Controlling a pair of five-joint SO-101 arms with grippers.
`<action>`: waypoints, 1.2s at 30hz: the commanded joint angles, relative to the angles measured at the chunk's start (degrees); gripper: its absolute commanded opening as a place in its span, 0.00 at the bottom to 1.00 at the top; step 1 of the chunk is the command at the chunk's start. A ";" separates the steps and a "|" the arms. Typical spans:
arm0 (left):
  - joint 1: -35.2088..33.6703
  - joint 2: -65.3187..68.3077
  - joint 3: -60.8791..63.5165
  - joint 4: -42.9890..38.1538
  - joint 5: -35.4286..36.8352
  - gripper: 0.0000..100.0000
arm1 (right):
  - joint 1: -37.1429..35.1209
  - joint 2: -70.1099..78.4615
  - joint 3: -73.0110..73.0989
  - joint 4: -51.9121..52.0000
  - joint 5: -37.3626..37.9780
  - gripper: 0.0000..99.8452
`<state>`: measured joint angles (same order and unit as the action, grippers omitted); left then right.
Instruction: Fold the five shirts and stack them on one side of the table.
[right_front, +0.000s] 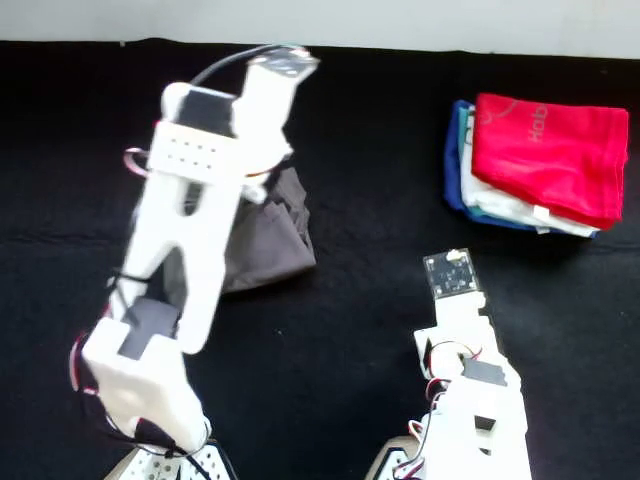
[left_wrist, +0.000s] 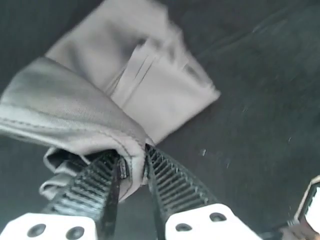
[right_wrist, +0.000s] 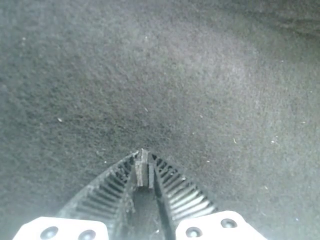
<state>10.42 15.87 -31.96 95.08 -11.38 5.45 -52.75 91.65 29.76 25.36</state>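
Right now my left gripper (left_wrist: 133, 156) is clamped on a raised fold of the crumpled grey cotton shirt (left_wrist: 150, 85). The rest of that shirt lies on the black felt table cover (right_front: 360, 120), on the left arm's side. My right gripper (right_wrist: 144, 162) sits over bare felt with its ribbed fingers pressed together on nothing. Well apart, at the far right of the table, I see the stack of folded shirts (right_front: 550, 150): red on top, white under it, blue at the bottom.
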 joint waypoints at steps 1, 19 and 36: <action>3.12 5.14 -4.44 -3.08 0.44 0.01 | 0.57 -0.13 0.57 -1.19 -0.35 0.01; 0.31 21.41 -33.10 6.59 0.44 0.20 | 0.57 -0.13 0.57 -1.19 -0.35 0.01; -17.71 23.08 -11.38 4.84 0.26 0.01 | 0.40 -0.13 0.57 -1.19 -0.35 0.01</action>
<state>-7.78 38.46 -43.65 100.62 -11.38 5.45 -52.75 91.65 29.76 25.36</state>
